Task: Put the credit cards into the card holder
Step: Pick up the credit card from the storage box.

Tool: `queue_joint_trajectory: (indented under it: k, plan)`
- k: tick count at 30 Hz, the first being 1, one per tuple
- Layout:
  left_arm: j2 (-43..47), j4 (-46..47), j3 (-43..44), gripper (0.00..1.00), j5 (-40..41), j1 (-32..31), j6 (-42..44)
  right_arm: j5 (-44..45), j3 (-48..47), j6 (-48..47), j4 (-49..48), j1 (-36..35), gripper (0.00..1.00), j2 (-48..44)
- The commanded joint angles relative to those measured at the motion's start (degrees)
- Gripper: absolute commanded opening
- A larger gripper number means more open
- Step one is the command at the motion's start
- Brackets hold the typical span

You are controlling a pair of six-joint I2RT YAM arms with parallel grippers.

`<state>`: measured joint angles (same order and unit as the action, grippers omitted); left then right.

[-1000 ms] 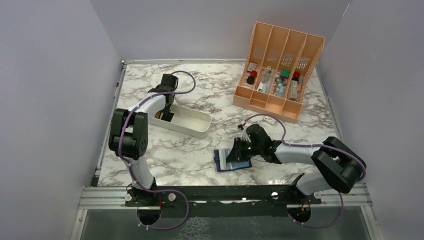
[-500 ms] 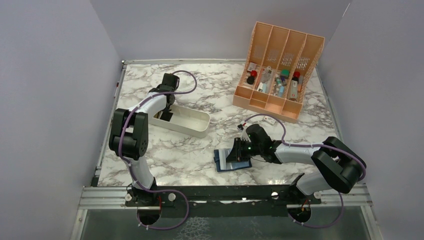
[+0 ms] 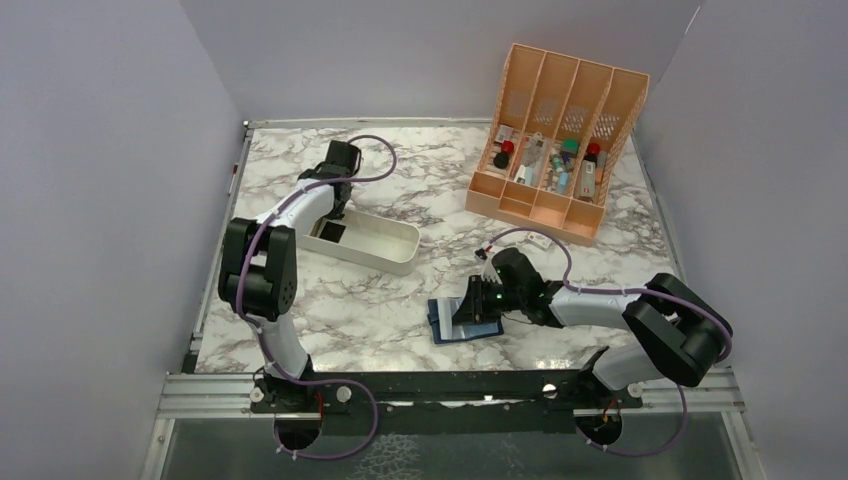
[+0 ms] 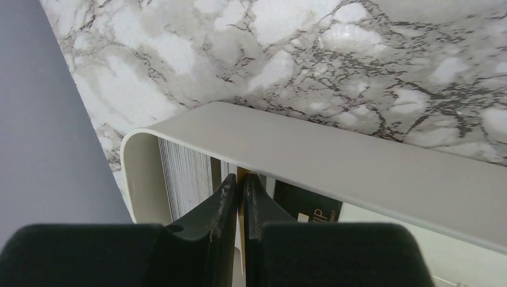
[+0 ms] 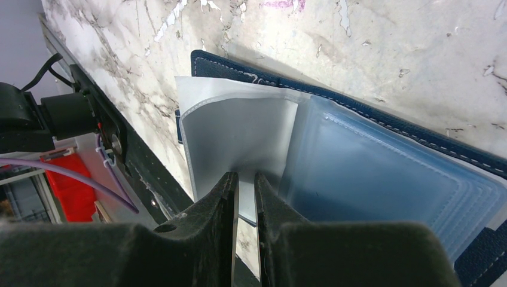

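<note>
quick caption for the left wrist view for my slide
Left gripper pinching a gold credit card edge-on inside the white tray.

cards [image 4: 314, 209] part-hid behind tray [image 4: 359, 161], organizer bits [image 3: 548, 165] tiny

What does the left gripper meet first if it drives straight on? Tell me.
The credit cards standing in the white tray: the left gripper points down among them, a tan edge between its fingers. Depth beyond them is unclear.

Left gripper [image 4: 241, 185] pinched, right gripper [image 5: 246, 185] slightly open
</note>
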<state>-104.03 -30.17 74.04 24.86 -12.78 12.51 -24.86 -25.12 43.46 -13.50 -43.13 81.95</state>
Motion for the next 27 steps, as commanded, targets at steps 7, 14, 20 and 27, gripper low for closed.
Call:
queue_joint_trajectory:
  k: [7, 14, 20, 27]
  plan:
    - [9.4, -6.0, 3.2, 0.00, -9.7, -0.2, -6.1, 1.3, -1.1, -0.8, 2.3, -0.4, 0.22, -1.7]
    - [13.8, -9.7, 3.2, 0.00, -12.4, -0.2, -9.4, 1.7, -1.4, -0.7, 3.8, -0.4, 0.22, -3.0]
    - [21.7, -9.8, 2.9, 0.00, -24.7, -0.2, -16.6, 2.9, -2.4, -1.0, 7.1, -0.4, 0.22, -6.2]
    - [31.0, -0.9, -4.6, 0.00, -45.9, -0.4, -30.1, 3.9, -3.3, -1.0, 9.2, -0.4, 0.23, -7.4]
